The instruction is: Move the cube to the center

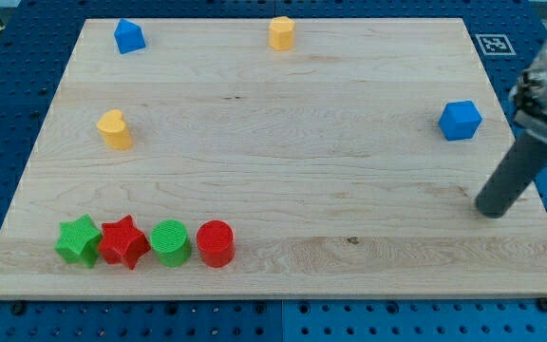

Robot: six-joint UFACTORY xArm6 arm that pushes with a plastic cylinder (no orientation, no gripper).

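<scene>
A blue cube (461,120) sits near the view's right edge of the wooden board (283,142), a little above mid-height. My tip (490,212) rests on the board below the cube and slightly to its right, apart from it by about a cube's width or two. The dark rod slants up to the right out of the view.
A blue house-shaped block (129,36) and a yellow hexagonal block (281,32) lie at the view's top. A yellow heart block (115,130) lies at the left. A green star (79,240), red star (123,241), green cylinder (170,242) and red cylinder (215,243) form a row at the bottom left.
</scene>
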